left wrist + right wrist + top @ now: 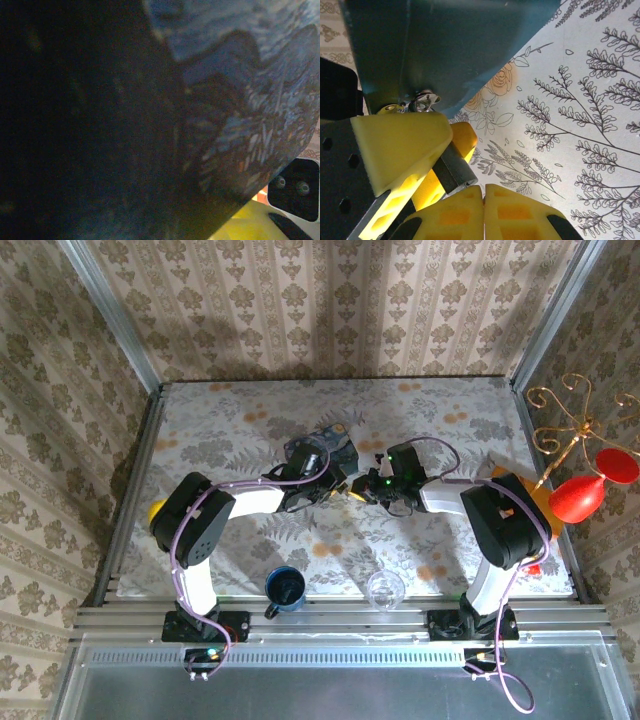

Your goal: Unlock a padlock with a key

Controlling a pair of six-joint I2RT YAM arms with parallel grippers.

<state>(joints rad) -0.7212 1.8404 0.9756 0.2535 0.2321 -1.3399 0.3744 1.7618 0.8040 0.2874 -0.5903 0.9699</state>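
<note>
The dark grey padlock (453, 171) is pinched between the yellow fingers of my left gripper (446, 150), which is shut on it. Its small shackle loop (423, 100) hangs from the edge of the blue painted tin (445, 45). My right gripper (484, 200) is shut, pads pressed together, their tips right at the padlock's lower end. The key is hidden; I cannot tell whether it sits between those pads. In the top view both grippers, left (341, 486) and right (366, 488), meet at mid-table in front of the tin (325, 445). The left wrist view looks straight onto the tin (240, 100).
A blue mug (285, 587) and a clear glass (385, 590) stand near the table's front edge. A red object (585, 495) and a gold wire stand (570, 420) are at the right edge. A yellow item (157, 510) lies behind the left arm.
</note>
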